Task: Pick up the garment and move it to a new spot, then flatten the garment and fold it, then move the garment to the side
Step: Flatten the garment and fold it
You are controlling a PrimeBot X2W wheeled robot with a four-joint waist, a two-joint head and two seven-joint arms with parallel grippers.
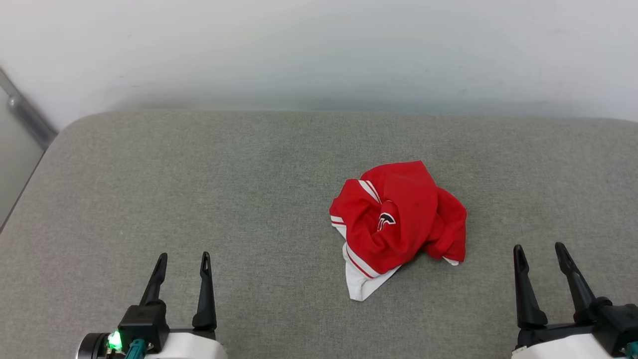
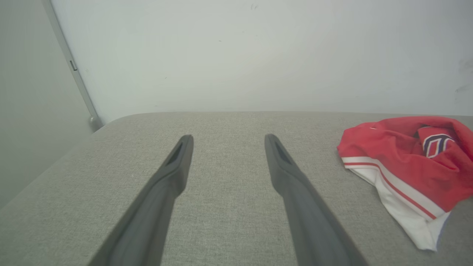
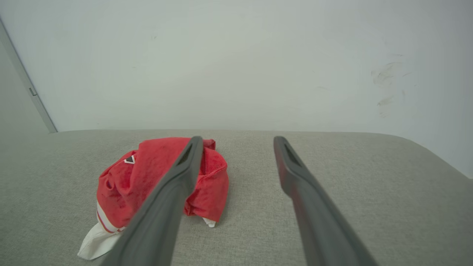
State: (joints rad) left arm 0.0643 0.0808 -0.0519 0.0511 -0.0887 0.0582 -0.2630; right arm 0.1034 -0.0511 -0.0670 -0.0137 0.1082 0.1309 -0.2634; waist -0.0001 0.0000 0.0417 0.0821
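Site: a grey fabric-covered padded surface point(image 1: 199, 174) with rounded rear corners, set against a plain pale wall point(image 1: 319, 50); a metal strip point(image 1: 27, 117) runs down the wall beyond the rear left corner. Left gripper point(image 1: 183, 256): fingers spread apart, nothing between them, poised above the front edge at the left side. Right gripper point(image 1: 539, 247): likewise spread and empty, at the front edge on the right side. Neither touches cloth. The garment point(image 1: 398, 219) lies in a crumpled heap right of centre, about mid-depth on the padded surface, well apart from the left gripper and nearer the right. It is red, with striped trim and a scrap of black, white-edged lettering point(image 1: 386, 220) showing in a fold; a white flap point(image 1: 361, 284) pokes out toward the front edge, sleeve or hem, which the creasing leaves unclear. Step assessed: pick-up not yet begun. Hazards noted: a pinch on the white flap or on a single outer layer would likely lift only that part, so the rest trails and drags across the cover. A deep plunge may nip the upholstery together with the cloth. The heap hides its own edges, so a blind grasp could tighten the tangle and hamper flattening.
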